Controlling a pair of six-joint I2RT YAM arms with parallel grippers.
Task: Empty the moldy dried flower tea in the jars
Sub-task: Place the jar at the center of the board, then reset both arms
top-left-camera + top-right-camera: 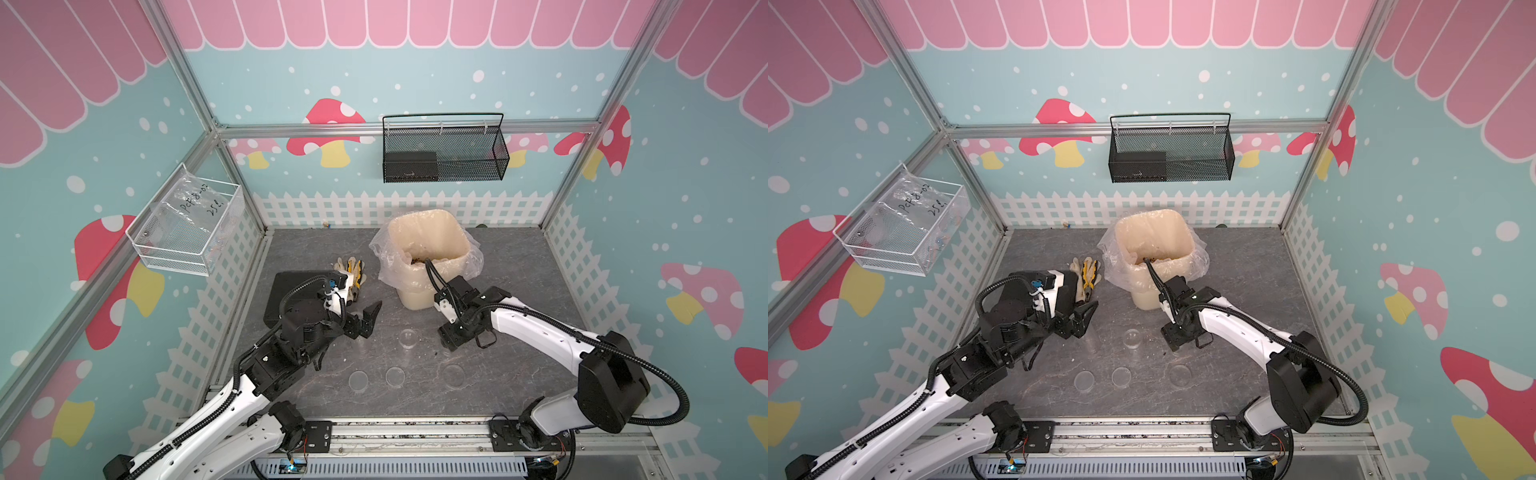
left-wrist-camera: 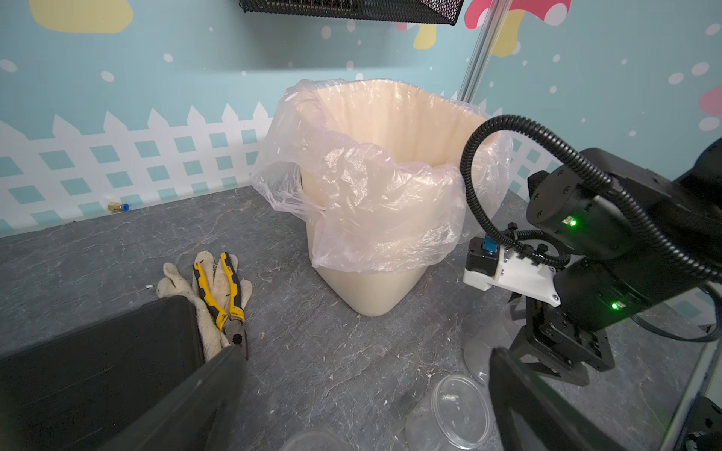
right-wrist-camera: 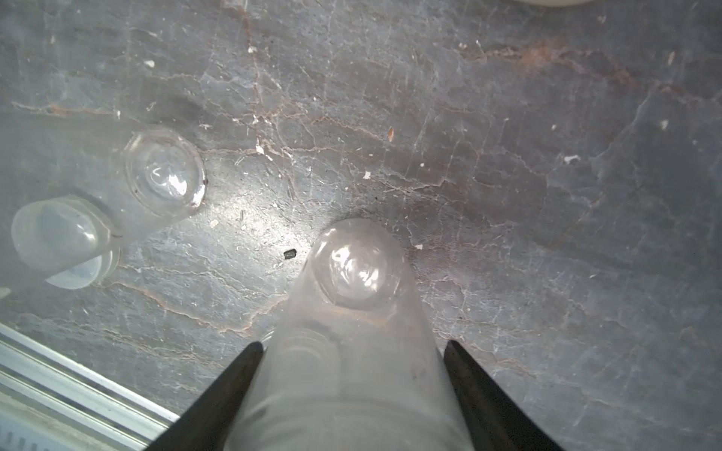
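Observation:
Three clear empty jars stand on the grey table without lids. One jar (image 3: 351,296) sits upright between the fingers of my right gripper (image 3: 351,343), whose jaws are slightly apart from its wall. From above, the right gripper (image 1: 451,338) points down over it. A second jar (image 1: 407,338) stands just left of it, and the third jar (image 3: 58,238) is beyond that. My left gripper (image 1: 370,320) hovers open and empty near them; the second jar (image 2: 449,410) shows by its fingers. Three round lids (image 1: 395,377) lie in a row near the front. Brownish dried flower tea (image 1: 417,261) lies inside the bin.
The cream bin (image 1: 415,297) with a clear bag liner stands behind the right gripper. Work gloves with yellow pliers (image 1: 353,270) and a black box (image 1: 291,291) lie at the left. A black mesh basket (image 1: 444,149) and a white wire basket (image 1: 187,224) hang on the walls.

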